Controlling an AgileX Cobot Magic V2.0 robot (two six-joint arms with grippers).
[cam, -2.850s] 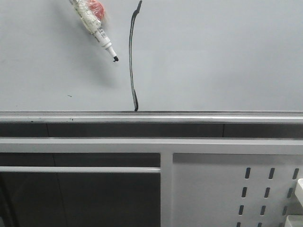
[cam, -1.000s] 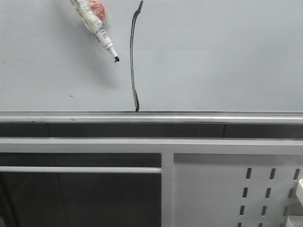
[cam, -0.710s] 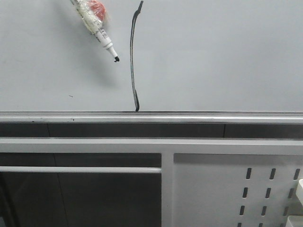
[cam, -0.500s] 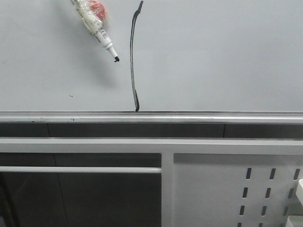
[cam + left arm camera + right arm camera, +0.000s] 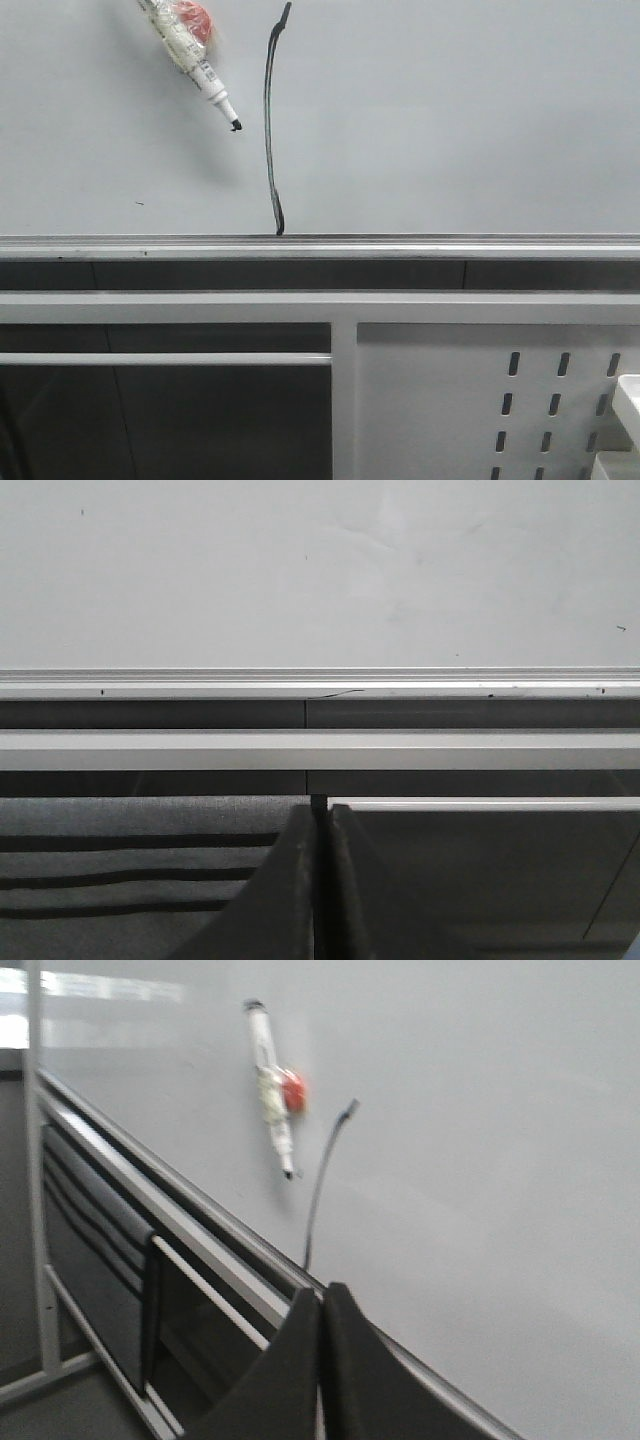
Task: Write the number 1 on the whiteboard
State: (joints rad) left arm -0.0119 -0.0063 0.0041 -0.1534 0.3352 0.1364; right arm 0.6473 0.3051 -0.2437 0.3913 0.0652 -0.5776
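- Your right gripper shows in its wrist view with the two dark fingers pressed together and nothing between them. It sits well back from the board, so it is neither writing nor carrying anything.
- Your left gripper is the same: fingers together, empty, facing a bare stretch of board above the rail, apart from the work.
- The marker is not in either gripper. It hangs on the whiteboard at the upper left, tilted, with its black tip pointing down and to the right, just left of the stroke. A red piece and some pale wrapping sit on its barrel; judging by how it clings there, that is probably a magnetic holder, though you cannot confirm it from here.
- The number 1 stands on the board just right of the marker tip: a thin black line, nearly vertical and slightly bowed, with a small hook at the top and its foot reaching the silver bottom rail.
- With the stroke complete, the pen parked and both grippers clear, the writing looks finished.
- A tiny dark speck lies low on the board, well left of the stroke.
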